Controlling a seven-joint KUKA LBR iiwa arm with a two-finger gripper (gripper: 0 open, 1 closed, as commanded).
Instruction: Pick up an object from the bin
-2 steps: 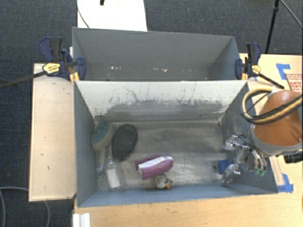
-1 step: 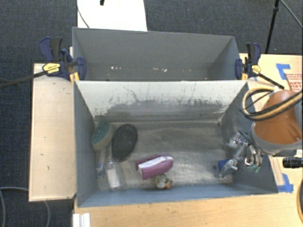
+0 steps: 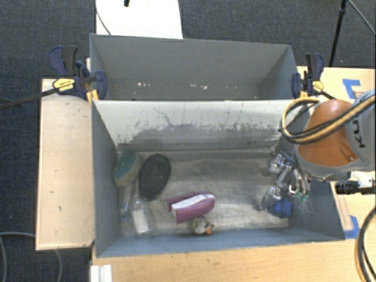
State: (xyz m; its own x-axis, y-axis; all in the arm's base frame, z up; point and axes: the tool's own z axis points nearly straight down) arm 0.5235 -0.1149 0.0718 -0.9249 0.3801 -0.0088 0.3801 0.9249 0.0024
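Low in the right end of the bin sits the gripper, hanging from the arm's orange cover, which has yellow and black cables looped over it; whether the gripper is wide or narrow I cannot tell, since its metal parts blur together against the grey floor; nothing can be seen held in it.

Just below the gripper's tip, toward the near wall, lies a small blue thing; it rests on the bin floor close to the right-hand wall; whether the gripper touches it or stops just short cannot be told.

Left of the blue thing the floor is bare for a stretch; then comes a pink and purple tube, lying on its side and well apart from the blue thing; just below the tube, against the near wall, is a small orange and grey thing.

Further left of the blue thing lies a dark oval brush, tilted; beside the brush, toward the left wall, is a green sponge; below these a clear bottle lies near the front left corner; the sponge is the thing farthest from the blue thing.
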